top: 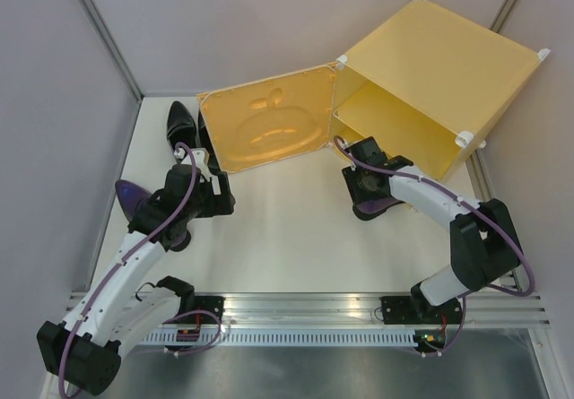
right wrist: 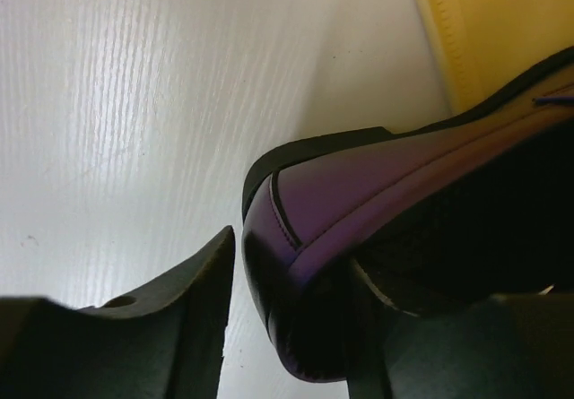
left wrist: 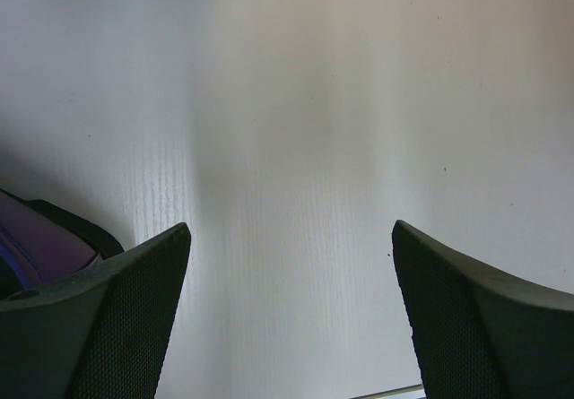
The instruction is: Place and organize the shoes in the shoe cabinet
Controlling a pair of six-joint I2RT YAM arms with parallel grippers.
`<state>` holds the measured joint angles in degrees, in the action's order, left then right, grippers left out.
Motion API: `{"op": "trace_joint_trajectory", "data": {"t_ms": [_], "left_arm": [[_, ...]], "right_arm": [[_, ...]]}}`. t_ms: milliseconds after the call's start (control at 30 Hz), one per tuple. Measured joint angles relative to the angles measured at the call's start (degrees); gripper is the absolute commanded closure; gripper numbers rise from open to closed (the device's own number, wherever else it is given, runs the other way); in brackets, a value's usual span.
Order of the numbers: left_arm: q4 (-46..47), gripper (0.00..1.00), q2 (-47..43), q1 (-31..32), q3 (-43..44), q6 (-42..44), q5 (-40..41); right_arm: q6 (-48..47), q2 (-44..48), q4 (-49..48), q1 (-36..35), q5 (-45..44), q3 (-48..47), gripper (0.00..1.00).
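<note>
One purple shoe was just in front of the open cabinet, its heel wall between the right gripper's opening fingers; whether it touched the table could not be told. The other purple shoe lay at the left, beside the left gripper, which was spread wide, holding nothing. The black pair lay by the door's left edge.
</note>
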<state>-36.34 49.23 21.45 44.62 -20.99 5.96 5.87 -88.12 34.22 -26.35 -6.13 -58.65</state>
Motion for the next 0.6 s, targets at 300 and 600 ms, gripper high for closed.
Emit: {"op": "trace_joint_trajectory", "data": {"t_ms": [300,600], "left_arm": [[0.0,0.05,0.0,0.0,0.0,0.0,0.0],[0.0,0.05,-0.3,-0.3,0.0,0.0,0.1]], "right_arm": [[11.1,12.8,-1.6,-2.5,-9.7,3.8,0.06],[37.8,24.7,-4.2,-19.3,-33.1,13.6,0.02]]}}
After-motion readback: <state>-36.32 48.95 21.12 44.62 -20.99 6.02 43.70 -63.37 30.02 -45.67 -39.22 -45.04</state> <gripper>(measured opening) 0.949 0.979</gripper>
